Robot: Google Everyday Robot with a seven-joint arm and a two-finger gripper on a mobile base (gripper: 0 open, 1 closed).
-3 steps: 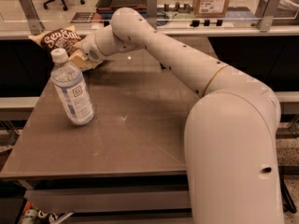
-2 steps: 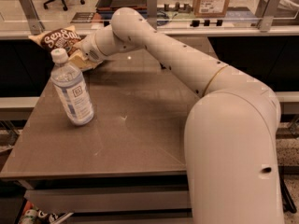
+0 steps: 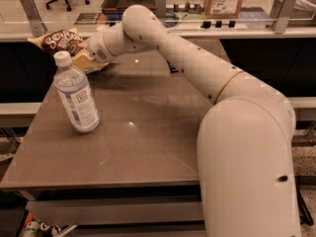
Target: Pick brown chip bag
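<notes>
1. Change since earlier frame: slight. Arm and brown chip bag (image 3: 61, 41) have risen a little; water bottle (image 3: 76, 100) holds the same place.
2. Brown chip bag: far left corner of the bench (image 3: 148, 132). Dark panel end points left and away, tan end points right. Long axis runs roughly along the far edge.
3. Gripper (image 3: 91, 58): at the far left corner, reaching in from the right and set against the bag's tan end. The bag therefore lies directly left of the jaws, lengthwise in line with the wrist.
4. Jaws: hidden by the wrist and the crinkled bag. Whether they are apart or clamped on the bag cannot be told.
5. Water bottle: upright near the left edge, nearer than the bag and apart from it.
</notes>
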